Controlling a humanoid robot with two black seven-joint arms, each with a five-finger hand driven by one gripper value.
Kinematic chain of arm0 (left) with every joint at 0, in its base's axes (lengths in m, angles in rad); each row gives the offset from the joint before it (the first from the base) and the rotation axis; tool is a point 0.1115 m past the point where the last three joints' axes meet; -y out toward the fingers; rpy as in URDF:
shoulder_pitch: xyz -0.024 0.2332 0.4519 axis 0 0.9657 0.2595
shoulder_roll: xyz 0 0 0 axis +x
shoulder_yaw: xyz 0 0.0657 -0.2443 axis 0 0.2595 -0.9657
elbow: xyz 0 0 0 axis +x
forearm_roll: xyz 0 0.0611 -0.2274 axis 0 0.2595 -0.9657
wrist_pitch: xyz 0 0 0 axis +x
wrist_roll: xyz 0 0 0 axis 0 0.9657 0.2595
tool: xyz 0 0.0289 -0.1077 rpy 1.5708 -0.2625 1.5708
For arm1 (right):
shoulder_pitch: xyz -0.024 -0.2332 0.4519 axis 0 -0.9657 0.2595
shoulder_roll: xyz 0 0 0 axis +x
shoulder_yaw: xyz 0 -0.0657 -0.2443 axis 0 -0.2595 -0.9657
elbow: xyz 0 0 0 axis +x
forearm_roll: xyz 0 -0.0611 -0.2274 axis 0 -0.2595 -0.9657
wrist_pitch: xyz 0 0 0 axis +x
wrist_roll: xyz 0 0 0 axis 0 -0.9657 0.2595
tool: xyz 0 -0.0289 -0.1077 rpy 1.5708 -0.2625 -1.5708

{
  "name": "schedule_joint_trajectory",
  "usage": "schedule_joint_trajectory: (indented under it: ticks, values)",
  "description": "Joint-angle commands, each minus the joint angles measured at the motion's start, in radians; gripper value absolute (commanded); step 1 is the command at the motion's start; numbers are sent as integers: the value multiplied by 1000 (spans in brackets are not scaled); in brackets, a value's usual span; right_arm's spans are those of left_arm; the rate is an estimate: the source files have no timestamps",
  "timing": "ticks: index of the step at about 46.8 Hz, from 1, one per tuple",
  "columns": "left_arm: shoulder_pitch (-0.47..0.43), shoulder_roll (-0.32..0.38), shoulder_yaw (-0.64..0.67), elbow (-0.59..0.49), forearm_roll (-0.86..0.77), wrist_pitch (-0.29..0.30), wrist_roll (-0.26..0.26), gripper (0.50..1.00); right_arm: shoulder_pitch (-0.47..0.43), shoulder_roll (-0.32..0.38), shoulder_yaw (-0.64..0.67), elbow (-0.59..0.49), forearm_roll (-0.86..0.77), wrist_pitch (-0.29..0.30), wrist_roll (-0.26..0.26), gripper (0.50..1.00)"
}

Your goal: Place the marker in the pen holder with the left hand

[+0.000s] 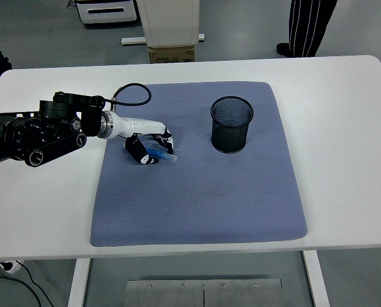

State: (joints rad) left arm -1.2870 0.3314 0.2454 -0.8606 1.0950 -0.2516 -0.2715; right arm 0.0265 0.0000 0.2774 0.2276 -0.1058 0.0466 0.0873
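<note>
Left hand point(149, 144): white with black fingertips, low over the left part of the mat, fingers curled around the marker.
Left arm point(34, 131): black, enters from the left edge and lies across the bare table top; a black cable point(132, 91) loops from the wrist over the mat's far-left corner.
Marker point(161, 153): blue, lying nearly flat at the mat surface, tilted slightly with its right end nearer; its left part is enclosed by the fingers, its right end projects past them. Whether it touches the mat cannot be determined.
Pen holder point(231, 124): black mesh cup, upright on the far-right part of the mat, well apart from the hand, to its right.
Mat point(203, 204): blue-grey, textured, centred on the table.
Table point(344, 141): white, rectangular.
Right arm: not visible.
Background: a person's legs point(311, 27) in striped trousers stand on the floor beyond the far-right edge of the table; a cardboard box point(172, 54) sits beyond the far edge.
</note>
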Motion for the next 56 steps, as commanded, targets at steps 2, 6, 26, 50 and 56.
schedule_joint_trajectory:
  ticks: [2,6,26,50,56]
  values:
    - [0,0,0,0,-1,0,0,575,1,0,0,-1,0,-1,0,1000]
    - [0,0,0,0,0,0,0,572,1,0,0,-1,0,-1,0,1000]
    - [0,2,0,0,0,-1,0,500,1,0,0,1,0,-1,0,1000]
    - [-2,2,-2,0,-1,-1,-2,549,1,0,0,1,0,-1,0,1000]
    - [-2,3,-2,0,-1,-1,-2,601,0,0,0,1,0,-1,0,1000]
